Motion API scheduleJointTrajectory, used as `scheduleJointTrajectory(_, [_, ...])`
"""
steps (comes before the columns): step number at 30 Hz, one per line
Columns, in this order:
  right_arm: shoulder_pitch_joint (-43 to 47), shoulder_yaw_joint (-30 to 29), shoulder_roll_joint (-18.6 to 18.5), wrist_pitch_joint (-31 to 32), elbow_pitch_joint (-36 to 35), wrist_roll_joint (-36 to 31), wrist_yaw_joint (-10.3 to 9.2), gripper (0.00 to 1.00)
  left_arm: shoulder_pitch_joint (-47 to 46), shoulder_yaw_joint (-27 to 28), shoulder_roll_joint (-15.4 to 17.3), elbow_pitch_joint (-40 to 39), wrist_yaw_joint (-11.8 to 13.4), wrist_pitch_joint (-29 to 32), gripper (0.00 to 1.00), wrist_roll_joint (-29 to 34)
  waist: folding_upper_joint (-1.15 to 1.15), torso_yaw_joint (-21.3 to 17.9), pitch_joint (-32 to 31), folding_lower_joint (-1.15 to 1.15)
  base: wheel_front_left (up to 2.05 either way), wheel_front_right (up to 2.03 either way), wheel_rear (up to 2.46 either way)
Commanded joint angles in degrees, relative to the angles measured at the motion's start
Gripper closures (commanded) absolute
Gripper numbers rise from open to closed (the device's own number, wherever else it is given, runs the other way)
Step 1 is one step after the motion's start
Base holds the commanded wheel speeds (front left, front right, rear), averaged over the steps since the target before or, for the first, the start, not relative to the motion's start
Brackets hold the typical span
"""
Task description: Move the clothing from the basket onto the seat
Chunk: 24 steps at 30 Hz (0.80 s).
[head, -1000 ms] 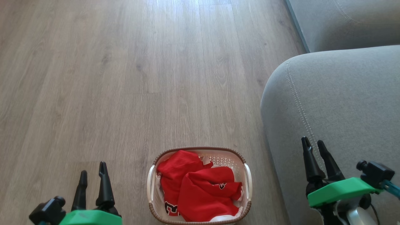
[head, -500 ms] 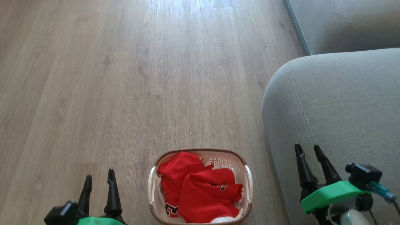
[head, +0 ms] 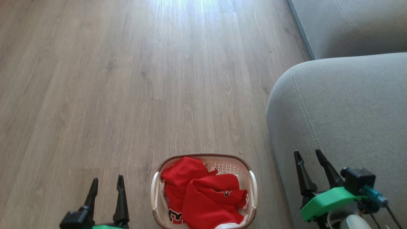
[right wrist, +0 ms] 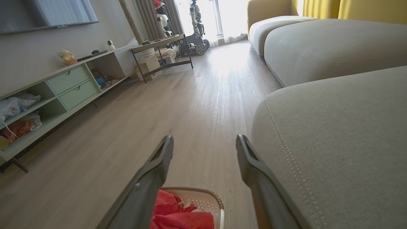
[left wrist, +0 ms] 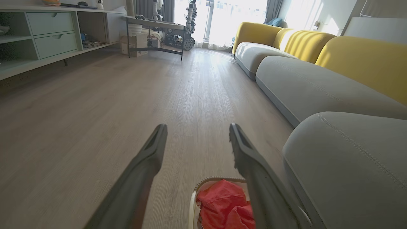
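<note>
Head view: where was the basket (head: 203, 155)?

— On the floor (head: 127, 95), hard by the floor's right edge where the seat (head: 349, 111) started. Its right handle was just beside the seat's rounded side; contact I couldn't tell. The clothing (head: 203, 197) was all inside it: red jerseys bunched up, black-and-white lettering showing low on the left one, a scrap of white trim at the near rim.

Your grippers?

— My left gripper (head: 107, 178) hung over bare floor left of the basket, jaws apart, holding nothing. My right gripper (head: 307, 151) hung right of the basket, in front of the seat's rounded edge and close to its pale stitching line, jaws apart too, also holding nothing. Both were clear of basket and clothing.

Wrist views agreed?

— Yes. Left wrist view: jaws spread wide, wood floor between them, basket rim and red cloth low down by the right-hand jaw. Right wrist view: same spread, basket rim and clothing at the bottom between the jaws, seat running up the right side.

Anything else around?

— A second grey cushion (head: 349, 25) farther along the floor's right edge, yellow backrests (left wrist: 365, 60) behind, a low cabinet (right wrist: 73, 82) with pale green drawers across the room.
</note>
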Motion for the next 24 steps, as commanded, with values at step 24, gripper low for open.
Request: scheduleJointTrajectory(24, [-1.87, -0.79, 1.95, -0.84, -0.16, -12.74, -0.01, 0.0, -2.91, 1.83, 0.84, 3.71, 1.78, -2.97, 0.0, 6.68, 0.0, 0.15, 0.01, 0.0, 0.0, 0.0, 0.0])
